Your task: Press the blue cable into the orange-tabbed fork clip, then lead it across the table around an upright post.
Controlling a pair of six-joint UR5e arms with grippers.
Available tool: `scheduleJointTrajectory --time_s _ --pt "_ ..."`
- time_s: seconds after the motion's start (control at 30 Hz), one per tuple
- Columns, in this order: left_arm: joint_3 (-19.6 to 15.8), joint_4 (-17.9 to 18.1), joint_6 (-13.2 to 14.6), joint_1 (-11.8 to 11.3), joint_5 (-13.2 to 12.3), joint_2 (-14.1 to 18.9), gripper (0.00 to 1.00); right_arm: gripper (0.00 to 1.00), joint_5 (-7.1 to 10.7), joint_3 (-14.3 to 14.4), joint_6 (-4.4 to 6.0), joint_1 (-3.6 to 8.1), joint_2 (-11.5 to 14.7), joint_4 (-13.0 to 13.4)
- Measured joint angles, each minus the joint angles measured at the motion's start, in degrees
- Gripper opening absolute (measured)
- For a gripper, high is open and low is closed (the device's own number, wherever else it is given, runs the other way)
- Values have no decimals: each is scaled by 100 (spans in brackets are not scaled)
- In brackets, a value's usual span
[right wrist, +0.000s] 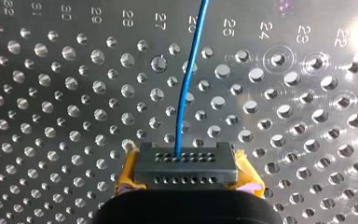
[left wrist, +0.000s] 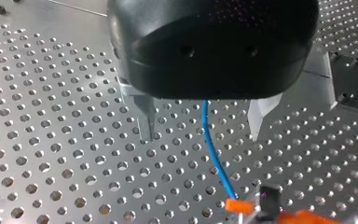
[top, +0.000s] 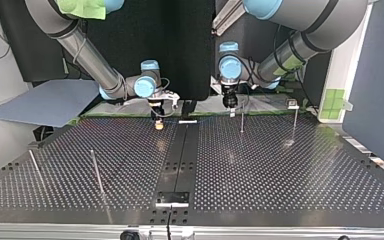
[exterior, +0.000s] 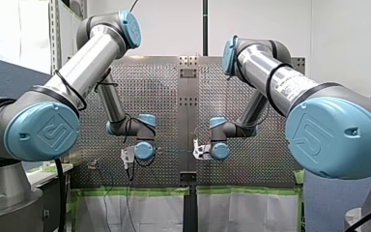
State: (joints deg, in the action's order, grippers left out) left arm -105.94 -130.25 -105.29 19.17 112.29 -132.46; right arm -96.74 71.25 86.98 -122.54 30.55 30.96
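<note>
Left gripper (left wrist: 201, 136) spread; blue cable (left wrist: 216, 161) between, perhaps untouched.

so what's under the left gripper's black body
The blue cable comes out from under my left gripper, passes between its open metal fingers and runs to the orange-tabbed clip. The black body hides the cable's upper run.

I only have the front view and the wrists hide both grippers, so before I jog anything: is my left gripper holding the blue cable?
Observer: No. In the left wrist view the left gripper is open; the blue cable runs between its fingers, touching neither.
Operator: And my right gripper?
Observer: The right wrist view shows the right gripper holding the dark block that the cable comes out of.
Operator: Any post nearby?
Observer: In the top view an upright post stands close beside the left gripper.
</note>
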Motion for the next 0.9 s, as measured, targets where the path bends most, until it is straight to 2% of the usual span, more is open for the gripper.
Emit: scheduleJointTrajectory --time_s 0.27,0.4,0.6,0.9 --pt "20 -34 -39 -32 -25 -250 100 0 8 0 -4 16 0 -10" --pt "54 101 -99 -41 -94 -377 100 0 14 0 -4 23 -1 -17" --pt "197 189 -150 -47 -152 -404 100 0 15 0 -4 23 -1 -19" --pt "232 190 -127 -80 -141 -406 100 0 14 0 -4 31 -9 -9"
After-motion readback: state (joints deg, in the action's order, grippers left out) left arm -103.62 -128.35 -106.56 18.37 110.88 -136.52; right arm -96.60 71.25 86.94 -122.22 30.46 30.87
